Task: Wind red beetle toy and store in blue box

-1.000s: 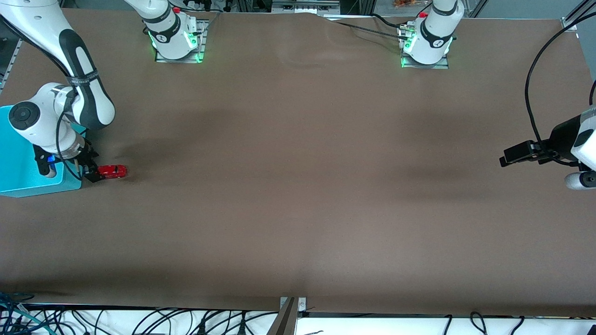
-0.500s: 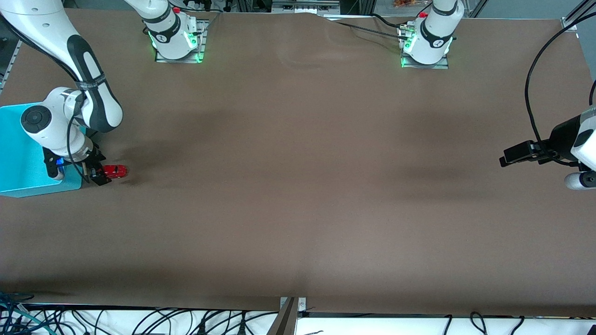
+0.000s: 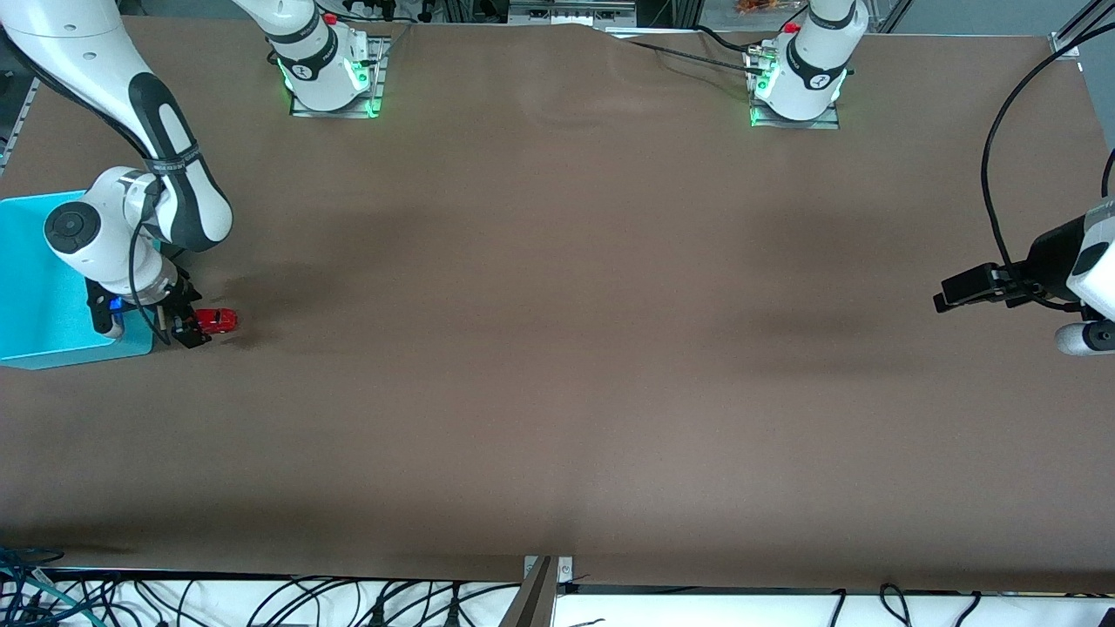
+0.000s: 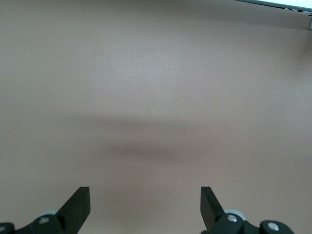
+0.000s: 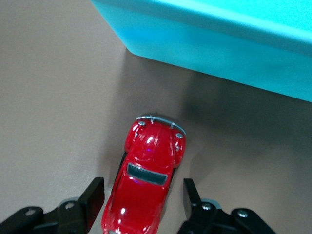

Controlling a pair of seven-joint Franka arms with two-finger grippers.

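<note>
The red beetle toy (image 3: 219, 320) stands on the brown table beside the blue box (image 3: 39, 287), at the right arm's end. My right gripper (image 3: 186, 332) is low at the table, open, with one finger on each side of the toy's body; the right wrist view shows small gaps between the fingers (image 5: 95, 195) and the toy (image 5: 146, 180). The toy's nose points toward a corner of the box (image 5: 219, 44). My left gripper (image 3: 945, 296) waits open and empty in the air at the left arm's end of the table, with only bare table between its fingers (image 4: 80, 204).
The right arm's wrist and forearm (image 3: 104, 235) hang over the box's edge beside the toy. Both arm bases (image 3: 331, 74) stand along the table's edge farthest from the front camera. Cables lie along the nearest edge.
My right gripper has moved down toward the toy, so its open fingers now straddle more of the body. The toy and the left arm have not moved.
</note>
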